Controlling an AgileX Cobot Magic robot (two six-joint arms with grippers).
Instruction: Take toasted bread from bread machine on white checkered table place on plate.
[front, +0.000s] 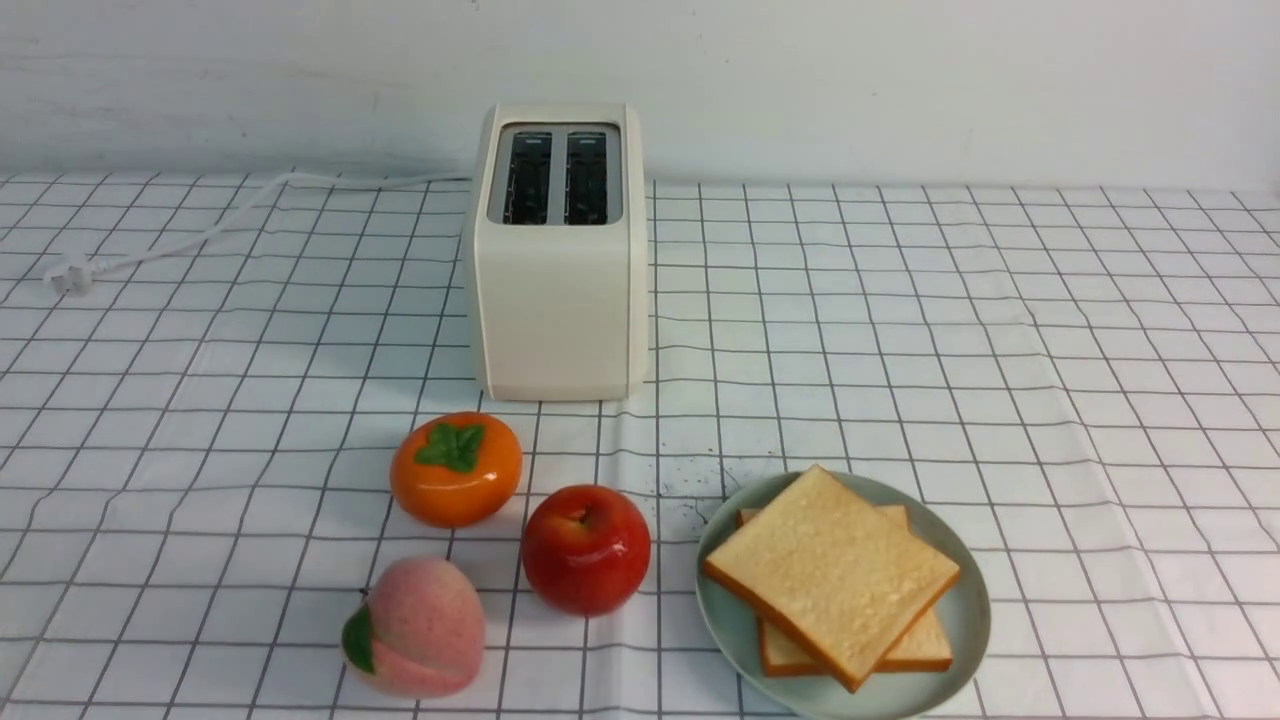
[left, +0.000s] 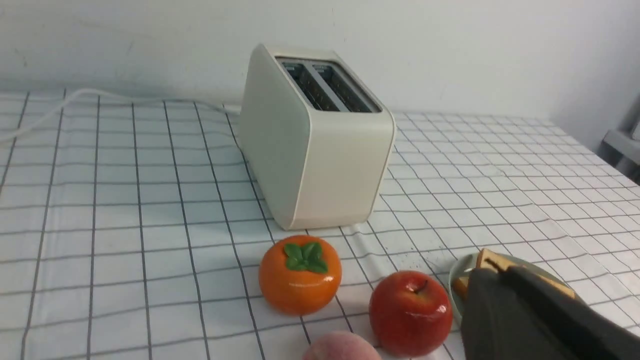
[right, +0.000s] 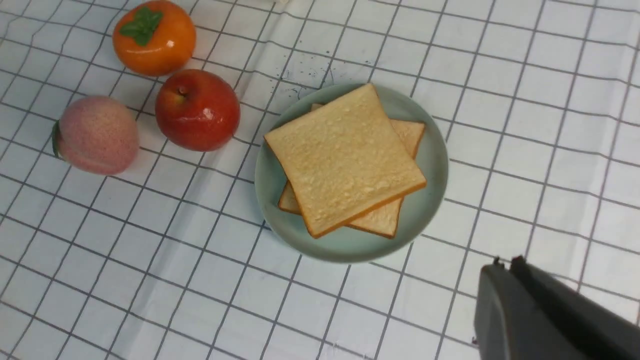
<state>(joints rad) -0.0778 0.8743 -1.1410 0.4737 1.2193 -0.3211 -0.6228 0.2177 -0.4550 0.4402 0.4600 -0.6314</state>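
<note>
Looks down on table (right: 525, 100); shows two bread slices stacked on plate (right: 350, 247), top slice (right: 345, 160) turned askew over lower slice (right: 407, 132). Finds apple (right: 197, 110) just beside plate, peach (right: 97, 135) and persimmon (right: 154, 37) near apple; notes dark specks (right: 300, 80) by plate rim. Catches right gripper (right: 505, 265) apart from plate, jaws pressed together, empty.

A plain white wall (front: 900, 80) closes the far side, evenly, softly lit.

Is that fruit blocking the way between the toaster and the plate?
No. The apple, persimmon and peach sit left of the plate, not between it and the bread machine. Both slices of toasted bread already lie stacked on the plate; the slots look empty.
</note>
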